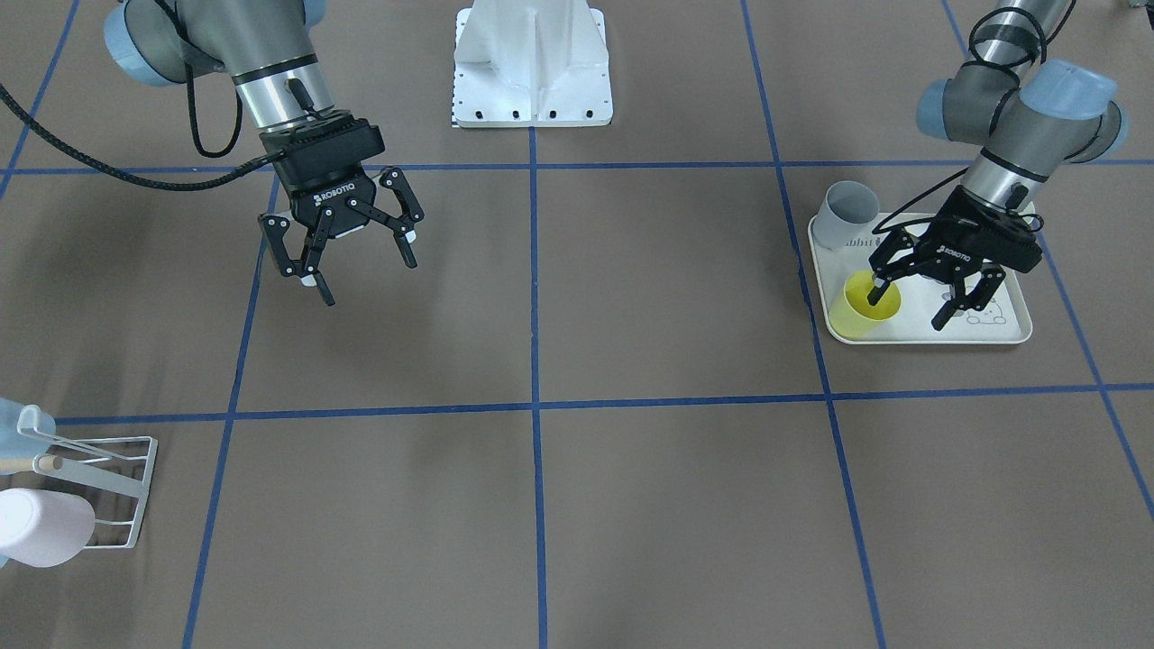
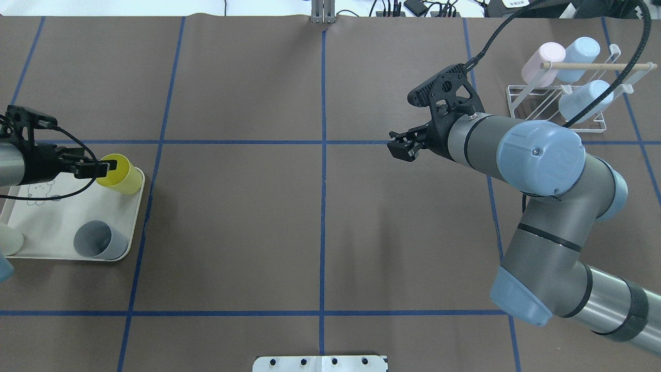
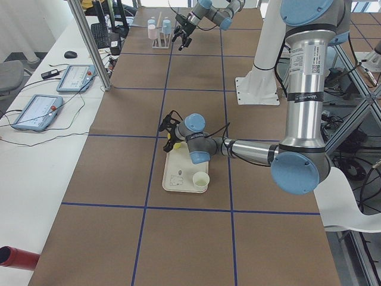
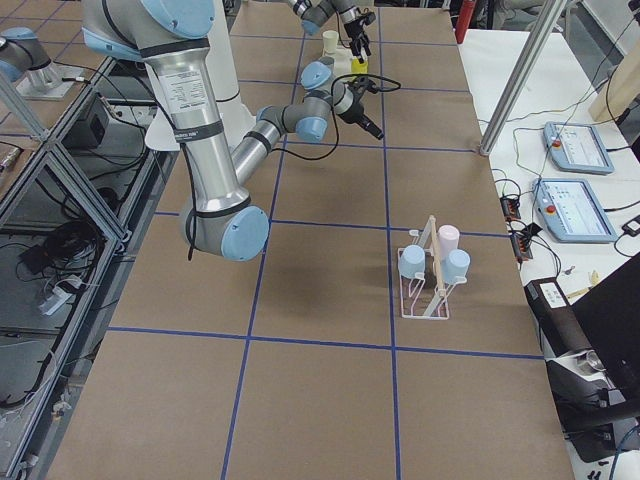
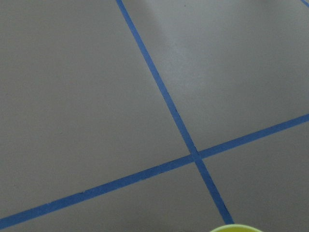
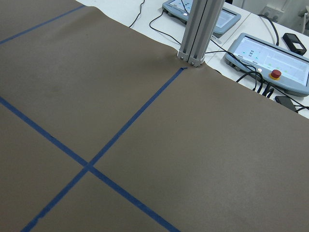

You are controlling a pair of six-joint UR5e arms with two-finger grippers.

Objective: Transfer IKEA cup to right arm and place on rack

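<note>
Brown table (image 1: 631, 297): yellow cup (image 1: 861, 311) on tray (image 1: 1010, 333), left tool (image 1: 907, 310) spread, one finger (image 1: 879, 290) seemingly inside; right tool (image 1: 370, 279) spread.

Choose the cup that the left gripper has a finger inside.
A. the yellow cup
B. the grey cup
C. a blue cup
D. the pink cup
A: one finger of the left gripper dips into the yellow cup on the tray, the other stays outside its wall.
</note>
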